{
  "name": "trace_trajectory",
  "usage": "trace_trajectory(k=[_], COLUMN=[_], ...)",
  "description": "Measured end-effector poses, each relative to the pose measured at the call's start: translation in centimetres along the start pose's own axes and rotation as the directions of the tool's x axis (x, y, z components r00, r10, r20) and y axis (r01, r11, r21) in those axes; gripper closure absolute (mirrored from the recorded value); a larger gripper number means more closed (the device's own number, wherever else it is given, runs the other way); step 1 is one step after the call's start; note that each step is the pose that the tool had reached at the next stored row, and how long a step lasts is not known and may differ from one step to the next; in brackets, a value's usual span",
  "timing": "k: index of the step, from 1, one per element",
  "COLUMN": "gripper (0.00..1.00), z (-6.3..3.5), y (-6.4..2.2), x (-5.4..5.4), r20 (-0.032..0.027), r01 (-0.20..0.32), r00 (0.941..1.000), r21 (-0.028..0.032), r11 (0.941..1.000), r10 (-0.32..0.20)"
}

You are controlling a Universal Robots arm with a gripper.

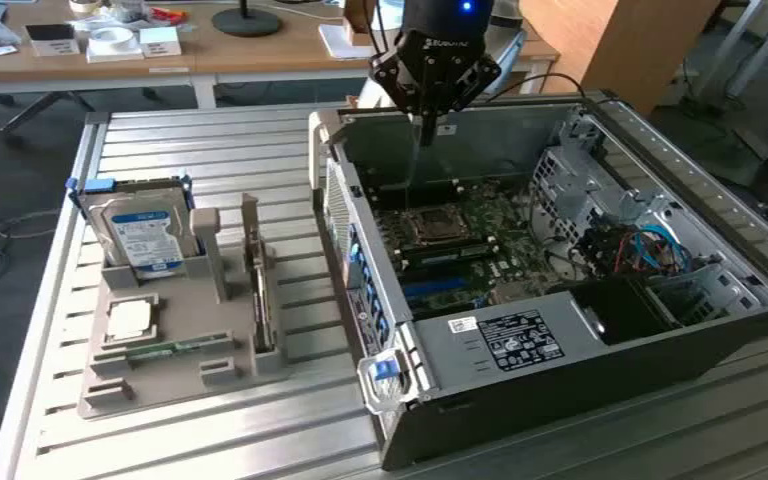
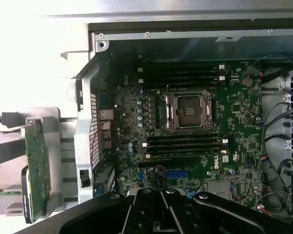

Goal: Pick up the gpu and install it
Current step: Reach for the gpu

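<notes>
Gripper [image 1: 427, 132] hangs over open computer case [image 1: 704, 330], above motherboard [image 1: 484, 225] near case's rear wall. Jaws pressed together, narrow, nothing held. Gpu [image 2: 37, 165] stands on edge in slot of grey holder tray [image 1: 157, 392], on slatted table [image 1: 211, 140] outside case, towards exterior view's left, well apart from gripper. Blue-labelled hard drive [image 1: 144, 238] stands upright in same tray; 1 processor chip [image 1: 131, 320] lies flat beside it. Empty CPU socket [image 2: 189, 111] sits below gripper.
</notes>
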State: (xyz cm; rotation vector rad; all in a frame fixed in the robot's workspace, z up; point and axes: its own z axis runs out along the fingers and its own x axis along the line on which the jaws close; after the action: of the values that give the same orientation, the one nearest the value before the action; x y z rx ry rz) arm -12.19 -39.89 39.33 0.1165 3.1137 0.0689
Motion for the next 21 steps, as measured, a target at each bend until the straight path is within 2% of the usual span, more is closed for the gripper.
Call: trace_trajectory(k=[12, 21], gripper=[0.89, 0.89], z=[-0.01, -0.03], y=[-0.02, -0.09], x=[0.3, 1.2], r20=[0.0, 0.0], r01=[0.0, 0.0], r00=[1.0, 1.0], r21=[0.0001, 0.0], r11=[1.0, 1.0], r10=[0.0, 0.0])
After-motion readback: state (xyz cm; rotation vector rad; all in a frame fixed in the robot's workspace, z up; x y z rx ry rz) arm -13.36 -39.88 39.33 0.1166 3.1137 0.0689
